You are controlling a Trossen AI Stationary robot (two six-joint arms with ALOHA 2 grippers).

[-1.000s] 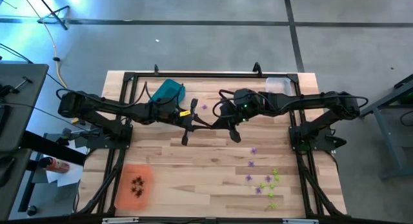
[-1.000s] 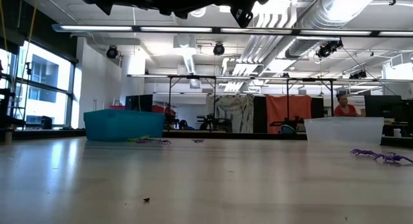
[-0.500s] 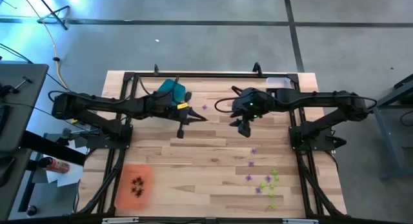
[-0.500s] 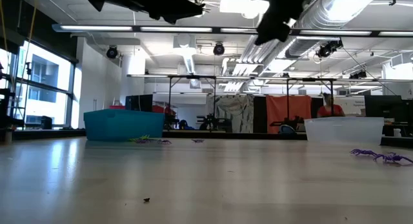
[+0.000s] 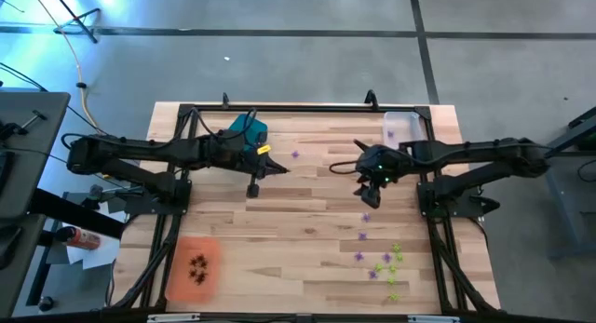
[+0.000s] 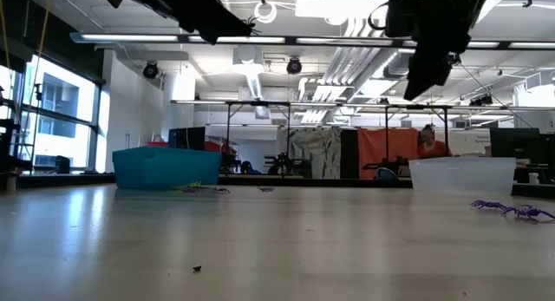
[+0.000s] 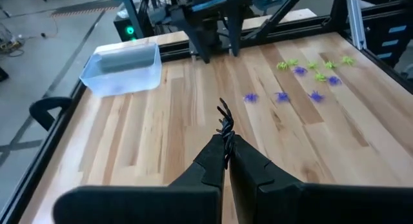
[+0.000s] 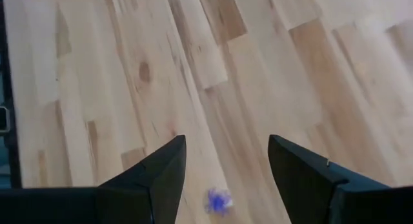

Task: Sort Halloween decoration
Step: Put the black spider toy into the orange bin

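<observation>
My left gripper (image 7: 226, 143) hangs above the table's middle left (image 5: 252, 187), shut on a tiny dark spiky trinket (image 7: 224, 117). My right gripper (image 5: 368, 195) hangs open above the right half, tipped downward. In the right wrist view (image 8: 226, 143) a purple trinket (image 8: 219, 201) lies on the wood below its fingers. More purple and lime green trinkets (image 5: 384, 261) lie scattered at the near right. One purple trinket (image 5: 295, 155) lies by the far middle. Dark trinkets (image 5: 198, 265) sit in the orange tray (image 5: 177, 276). My left gripper pinches the dark trinket by its lower end (image 7: 226, 137) between the two fingertips. The rest of it sticks out past the tips, lifted clear, high above the table (image 6: 251, 22). The fingers slant slightly downward, pointing toward the table's right side.
A teal tray (image 5: 244, 129) stands at the far left, just behind my left arm. A clear tray (image 5: 400, 127) holding something purple stands at the far right. The orange tray is at the near left corner. Bare wood lies between the trays. A person shows far off in the room (image 6: 431, 140).
The two grippers were close together over the table's middle and have drawn apart. My left one went toward the left edge, still shut on the dark trinket. My right one swung toward the right edge, came down, tipped more steeply downward and opened.
</observation>
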